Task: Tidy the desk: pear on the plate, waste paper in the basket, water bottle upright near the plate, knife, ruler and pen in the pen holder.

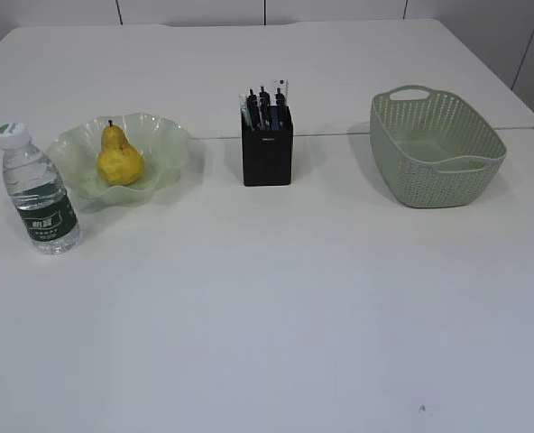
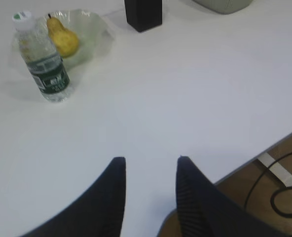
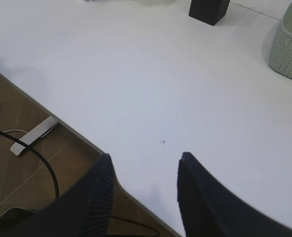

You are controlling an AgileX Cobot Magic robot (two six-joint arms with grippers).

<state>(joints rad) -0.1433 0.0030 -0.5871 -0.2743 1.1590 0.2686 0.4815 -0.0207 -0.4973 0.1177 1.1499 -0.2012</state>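
With the pear (image 1: 119, 159) on the plate (image 1: 168, 144), the water bottle (image 1: 39, 190) upright beside it near the desk's (image 1: 267, 316) left edge, and the pen holder (image 1: 267, 155) filled, both grippers (image 2: 148, 165) (image 3: 145, 160) hang released and empty; seemingly nothing remains.

I work in what looks like a lab or office test room: a plain white desk (image 1: 276, 298) against pale panelled walls (image 1: 195, 11), with black cables (image 3: 32, 153) and a white power strip (image 3: 35, 134) on the brown floor (image 3: 18, 163).
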